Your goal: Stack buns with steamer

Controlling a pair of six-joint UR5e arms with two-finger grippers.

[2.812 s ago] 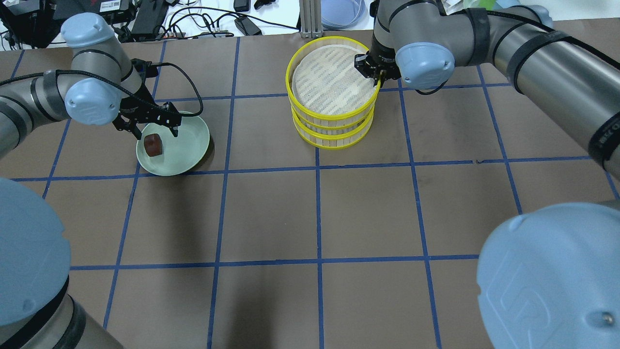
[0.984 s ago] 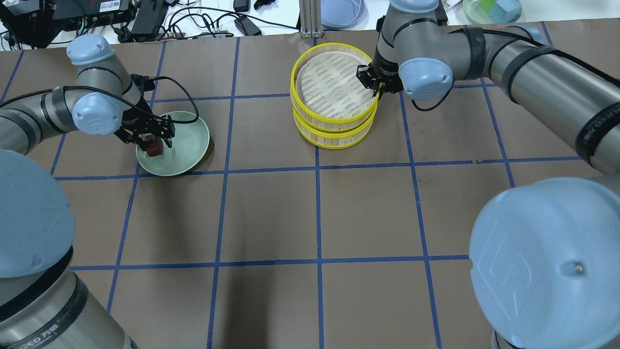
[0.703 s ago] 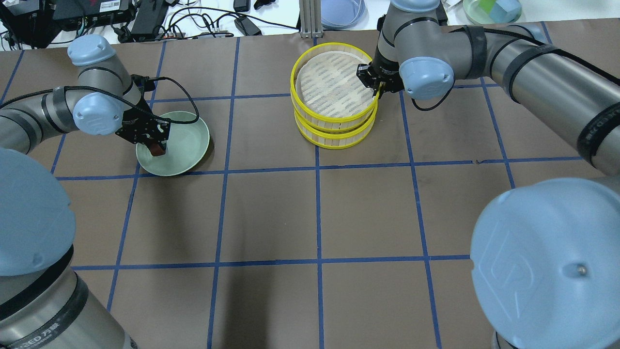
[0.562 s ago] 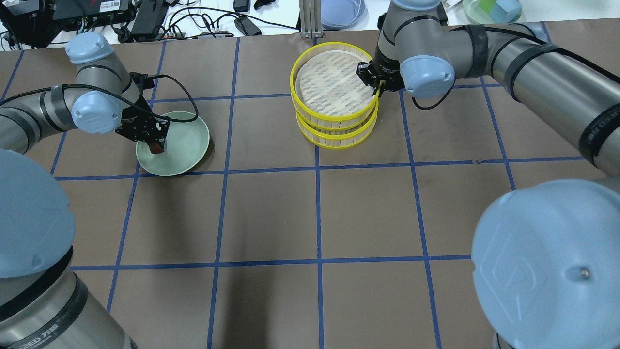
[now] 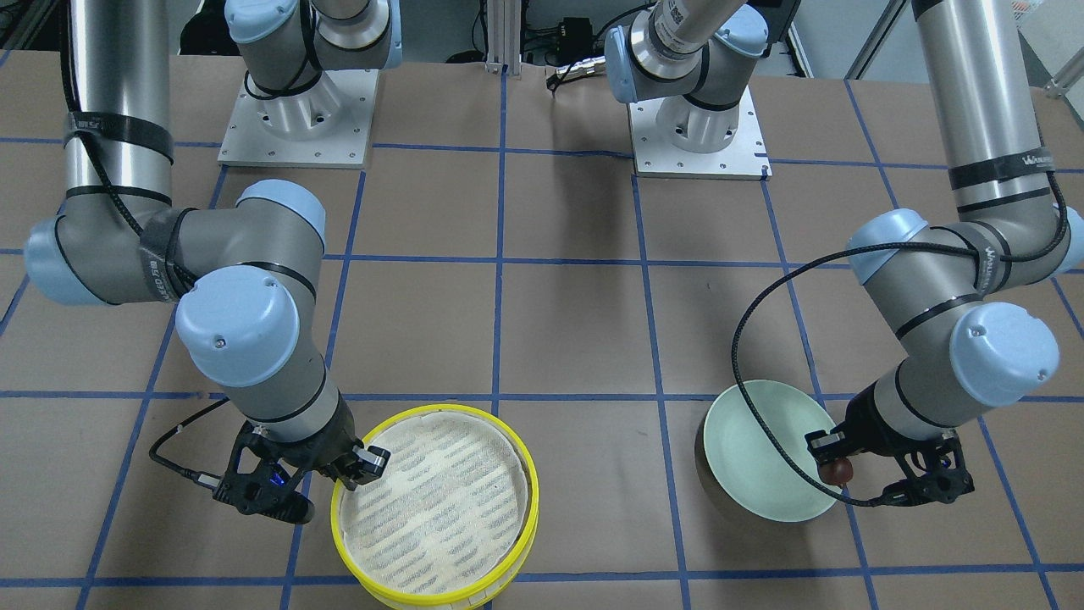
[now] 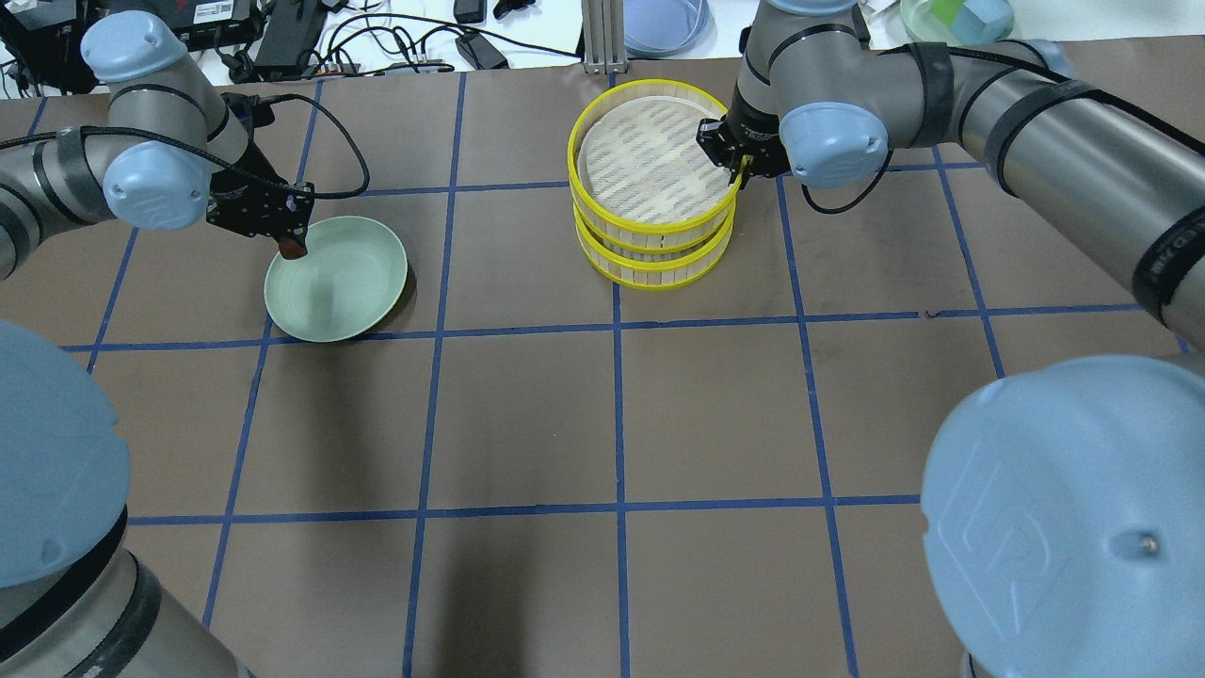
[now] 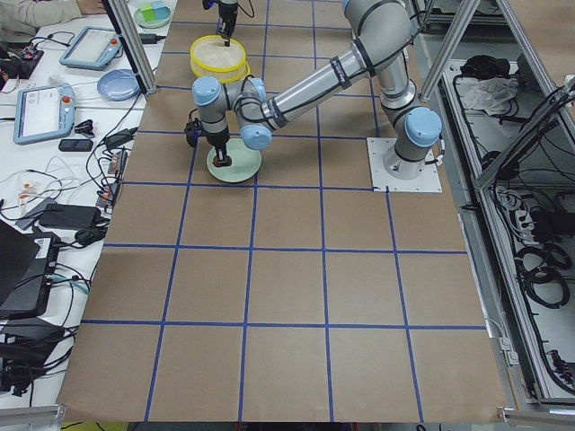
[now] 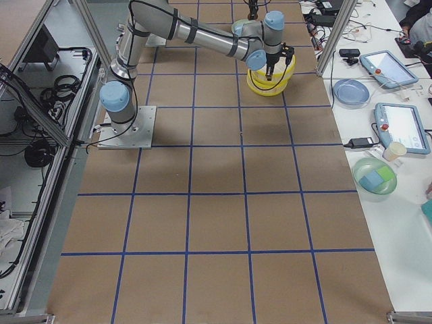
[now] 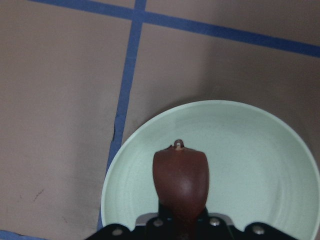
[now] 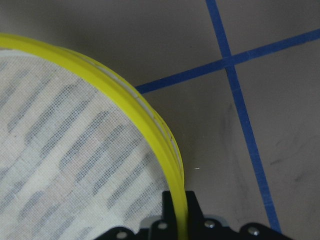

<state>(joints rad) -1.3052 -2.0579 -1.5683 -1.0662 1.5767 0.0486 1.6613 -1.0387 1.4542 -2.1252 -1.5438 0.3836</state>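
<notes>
My left gripper point(image 6: 290, 247) is shut on the glossy reddish-brown bun point(image 6: 293, 250) and holds it above the left rim of the pale green plate point(image 6: 348, 292). The bun point(image 9: 180, 180) shows between the jaws in the left wrist view, over the plate point(image 9: 250, 150), and in the front view point(image 5: 837, 470). My right gripper point(image 6: 736, 174) is shut on the right rim of the top tier of the yellow-rimmed steamer stack point(image 6: 650, 226); the rim point(image 10: 125, 95) runs between its jaws. The top tier's cloth-lined floor is bare. The creamy-white bun is out of view.
Beyond the table's far edge lie cables and adapters point(image 6: 282, 38), a blue plate point(image 6: 664, 24), a green dish with blocks point(image 6: 955, 14) and an aluminium post point(image 6: 602, 38). The brown table has blue tape grid lines.
My left gripper came down on the brown bun, shut on it and lifted it off the plate, up and toward the back left. My right gripper has stayed shut on the steamer rim.
</notes>
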